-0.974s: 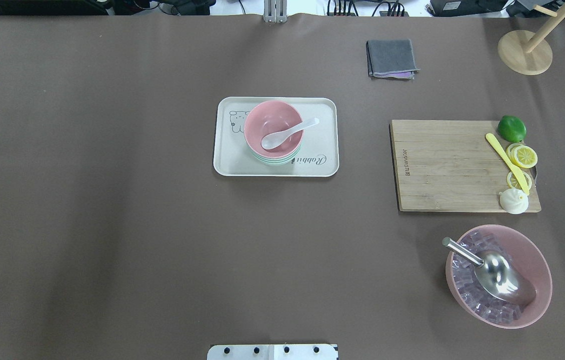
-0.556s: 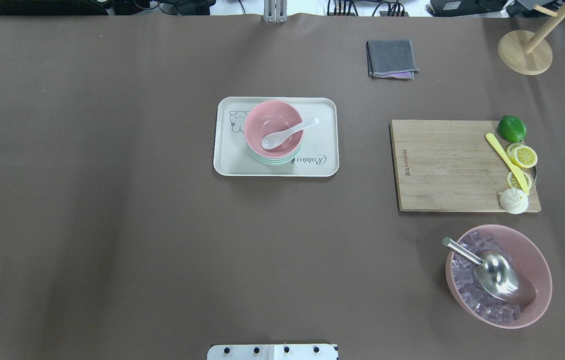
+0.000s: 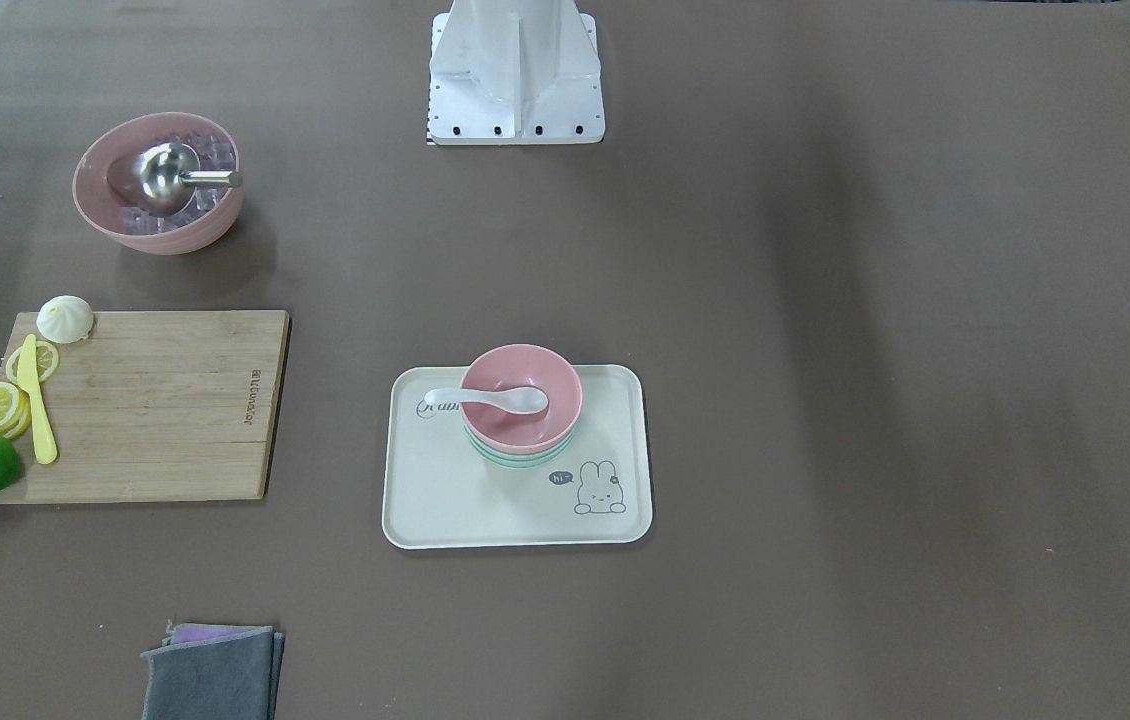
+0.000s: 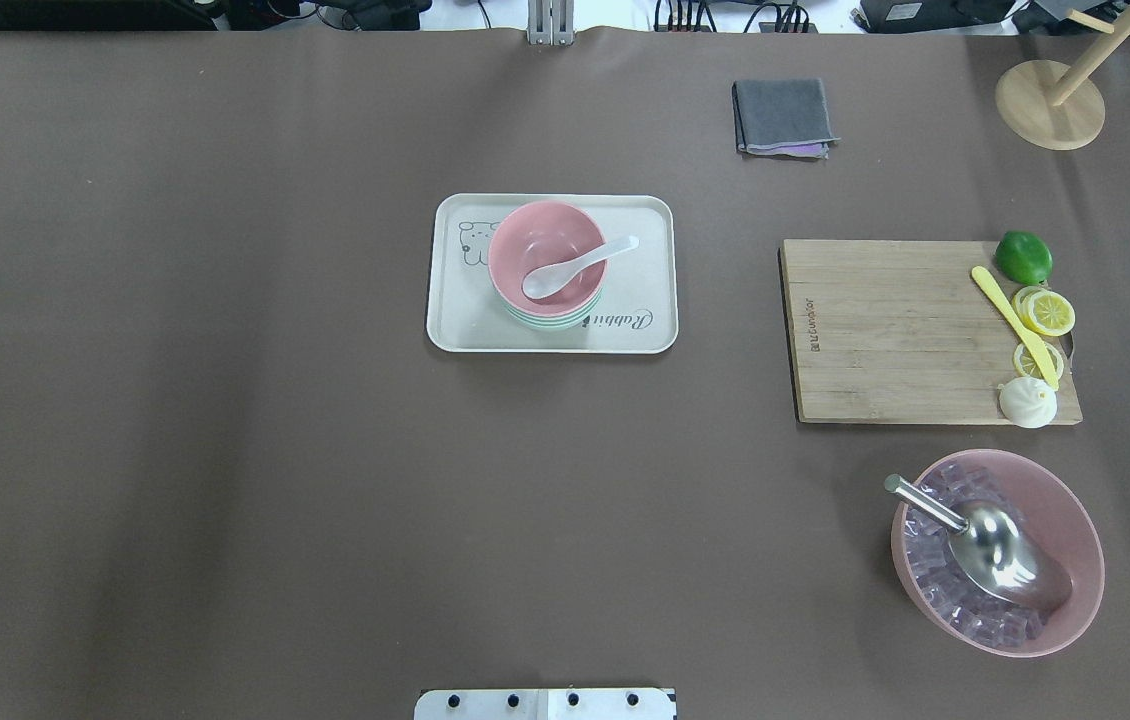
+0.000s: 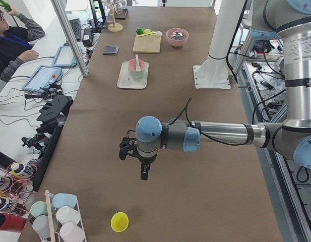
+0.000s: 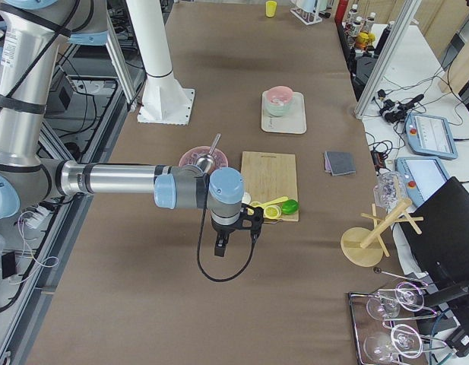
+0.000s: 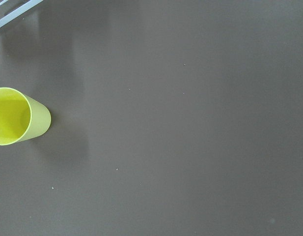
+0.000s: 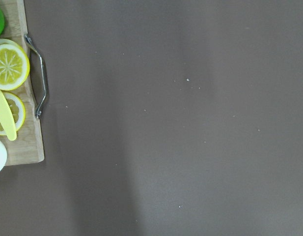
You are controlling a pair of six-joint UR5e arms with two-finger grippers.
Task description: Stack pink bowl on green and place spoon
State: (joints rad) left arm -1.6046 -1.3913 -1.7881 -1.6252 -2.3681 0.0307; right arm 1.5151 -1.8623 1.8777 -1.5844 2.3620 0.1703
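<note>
Table (image 4: 225,450) | spoon (image 4: 573,266) in pink bowl (image 4: 537,235) | yellow cup (image 7: 16,116) (wrist view, not overhead)

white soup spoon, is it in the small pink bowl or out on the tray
In. The glossy white soup spoon has its oval end inside the small matte pink bowl, handle resting over the rim.

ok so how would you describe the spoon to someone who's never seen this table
On the cream rabbit tray near the middle of the table, a small pink bowl sits stacked on mint-green bowls. The spoon lies in that bowl, handle over the rim. It is glossy white, unlike the steel scoop in the larger pink bowl or the yellow knife on the cutting board.
</note>
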